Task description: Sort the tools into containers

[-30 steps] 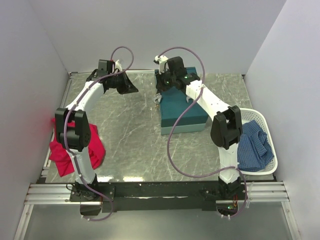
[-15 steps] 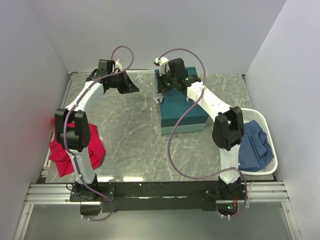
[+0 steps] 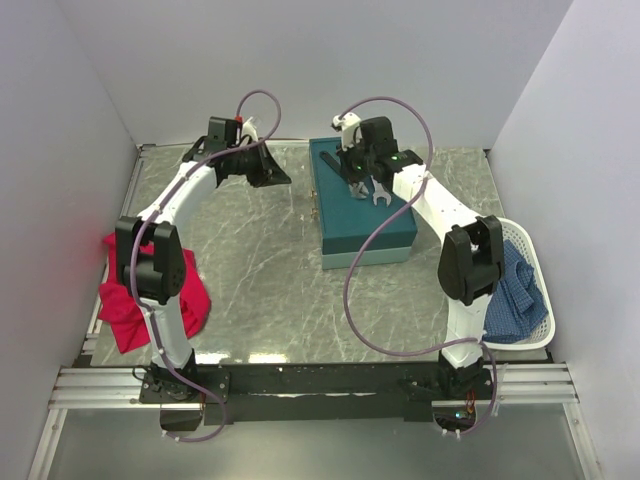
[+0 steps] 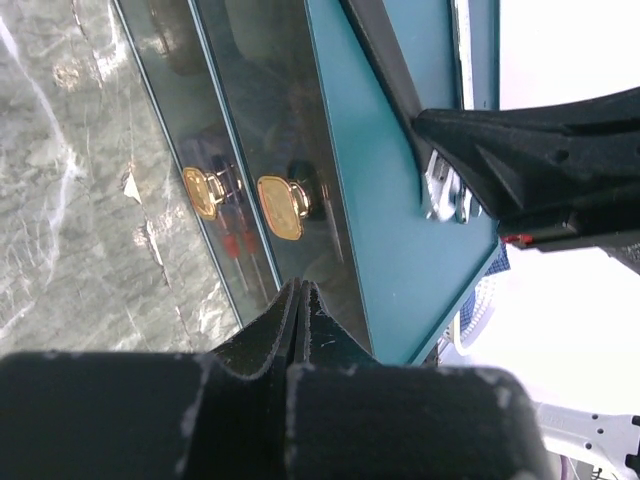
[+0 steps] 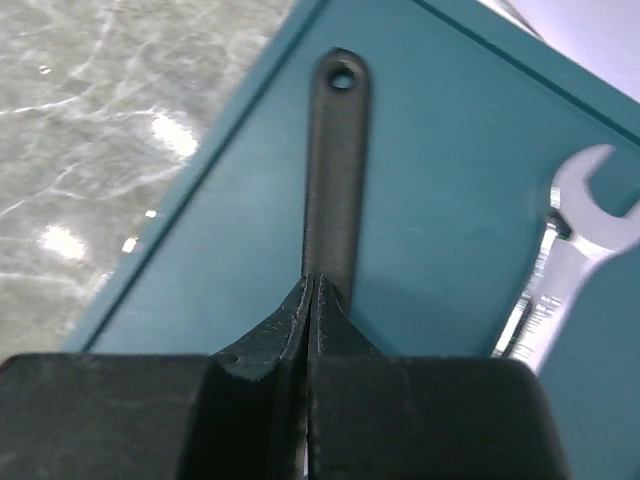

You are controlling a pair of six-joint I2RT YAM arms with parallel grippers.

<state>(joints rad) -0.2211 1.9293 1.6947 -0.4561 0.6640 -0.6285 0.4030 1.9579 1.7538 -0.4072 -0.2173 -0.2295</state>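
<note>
The teal box (image 3: 365,225) stands shut at mid table. On its lid lie a silver wrench (image 3: 380,194) and a black tool handle (image 5: 337,170) with a hole at its end; its silver head shows by my right gripper. My right gripper (image 3: 358,172) is shut, pads together, with its tips (image 5: 312,280) right over the near end of that handle. The wrench (image 5: 565,250) lies just right of it. My left gripper (image 3: 283,180) is shut and empty, left of the box, facing its latched side (image 4: 280,208). The white basket (image 3: 530,250) with blue fabric is at the right edge.
A red cloth (image 3: 150,290) lies at the left edge beside the left arm. Grey walls close in the back and both sides. In the left wrist view the right gripper (image 4: 540,170) sits over the lid by the wrench (image 4: 445,190).
My right arm has moved to the right, bringing the black-handled tool further onto the lid. My left gripper has moved a little right toward the box.
</note>
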